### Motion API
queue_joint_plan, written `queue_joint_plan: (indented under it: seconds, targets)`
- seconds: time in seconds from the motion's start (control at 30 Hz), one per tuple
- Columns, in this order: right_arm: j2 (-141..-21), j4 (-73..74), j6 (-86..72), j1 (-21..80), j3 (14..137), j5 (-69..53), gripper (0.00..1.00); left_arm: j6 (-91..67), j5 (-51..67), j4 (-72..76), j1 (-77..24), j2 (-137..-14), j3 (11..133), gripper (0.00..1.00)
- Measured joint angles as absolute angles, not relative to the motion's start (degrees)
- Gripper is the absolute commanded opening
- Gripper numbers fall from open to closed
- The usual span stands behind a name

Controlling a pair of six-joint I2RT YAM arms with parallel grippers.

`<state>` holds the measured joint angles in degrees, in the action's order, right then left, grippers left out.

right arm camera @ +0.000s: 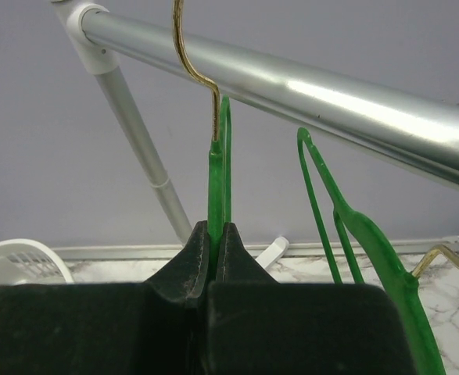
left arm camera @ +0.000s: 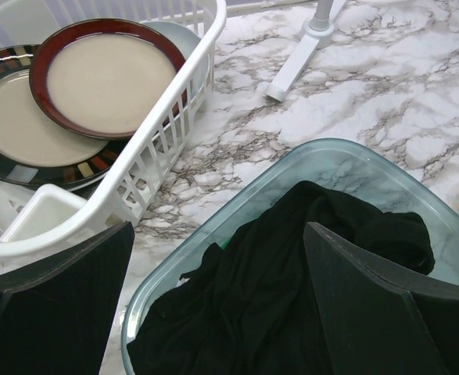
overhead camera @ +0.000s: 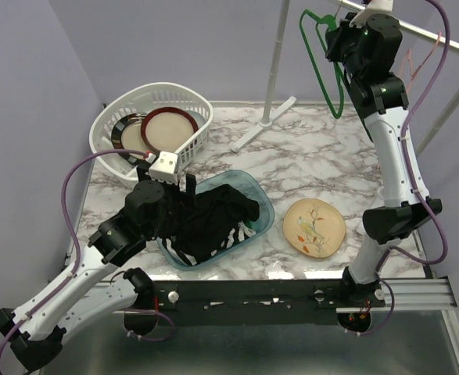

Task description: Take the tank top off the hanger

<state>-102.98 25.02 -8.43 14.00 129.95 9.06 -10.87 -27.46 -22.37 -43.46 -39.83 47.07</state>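
Observation:
The black tank top (overhead camera: 213,221) lies crumpled in a clear blue-green bin (overhead camera: 256,191); it also shows in the left wrist view (left arm camera: 292,297). My left gripper (overhead camera: 170,195) is open and hangs well above the cloth, holding nothing. A green hanger (overhead camera: 323,58) with a gold hook hangs bare on the silver rail (right arm camera: 307,94). My right gripper (overhead camera: 340,39) is shut on this green hanger (right arm camera: 217,180) just below its hook, up at the rail.
A white basket (overhead camera: 120,117) with plates (left arm camera: 104,78) stands at the back left. A tan patterned plate (overhead camera: 315,226) lies right of the bin. The rack's white foot (overhead camera: 260,125) rests on the marble table. A second green hanger (right arm camera: 354,226) hangs to the right.

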Motion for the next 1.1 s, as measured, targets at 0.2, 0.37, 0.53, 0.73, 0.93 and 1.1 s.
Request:
queue_joint_plan:
  seconds: [0.2,0.37,0.53,0.73,0.93,1.1]
  targets:
    - [-104.86,24.95,-11.0,13.78,130.39,8.32,0.01,-10.72,-27.46,-22.37,-43.46,-40.77,47.07,0.99]
    - [-106.19,25.19,-11.9,13.78,130.39,8.16,0.16,-10.7,-27.46,-22.37,-43.46,-40.91,47.07,0.99]
    - [-105.82,25.36,-11.62,13.78,130.39,8.1,0.59,-10.68,-27.46,-22.37,-43.46,-40.95,47.07,0.99]
    - [-102.35,27.99,-11.44,13.78,129.6,7.35,0.94,-10.68,-27.46,-22.37,-43.46,-40.95,47.07,0.99]
    - [-89.97,32.16,-11.75,13.78,120.29,1.69,1.0,-10.59,-27.09,-22.35,-43.46,-40.64,46.98,0.99]
    - [-76.27,34.06,-11.9,13.8,107.59,-1.74,1.0,-10.55,-25.98,-22.04,-43.46,-39.33,46.78,0.99]
